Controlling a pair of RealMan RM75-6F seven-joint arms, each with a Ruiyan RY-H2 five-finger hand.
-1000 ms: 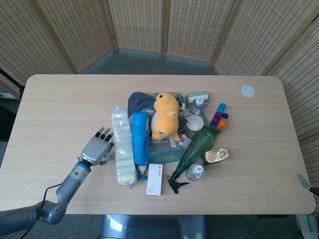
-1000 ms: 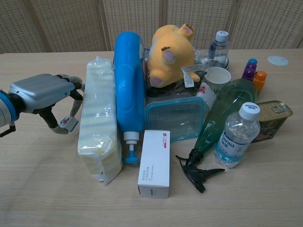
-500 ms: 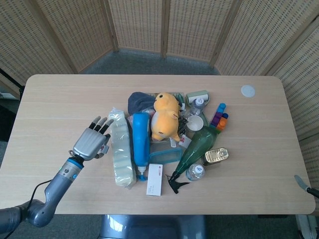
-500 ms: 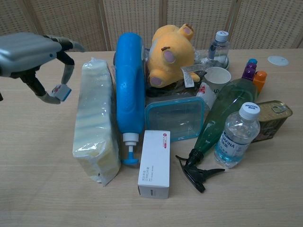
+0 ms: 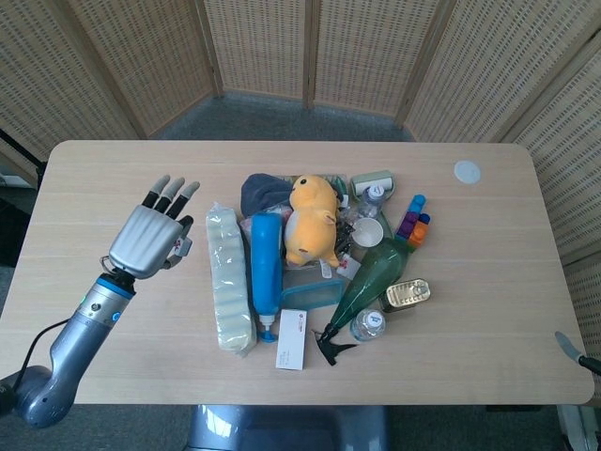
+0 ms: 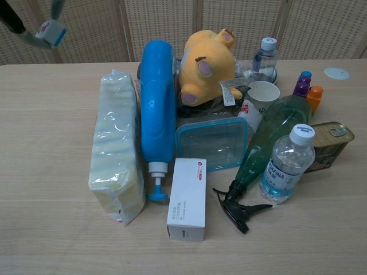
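Observation:
My left hand is lifted above the table's left part, open, fingers spread and pointing away, holding a small white-and-blue box. In the chest view only its fingertips show at the top left corner. Nearest to it, on its right, lies a long cream plastic-wrapped packet, a short gap away. Beside the packet lies a blue pump bottle. My right hand just shows at the right edge of the head view.
The pile at the table's middle holds a yellow plush, white box, teal-rimmed clear container, green spray bottle, water bottle, tin can and paper cup. A white disc lies far right.
My left hand has risen from the table beside the cream packet and moved slightly to the left with the small box. The packet has shifted slightly. Nothing else moved.

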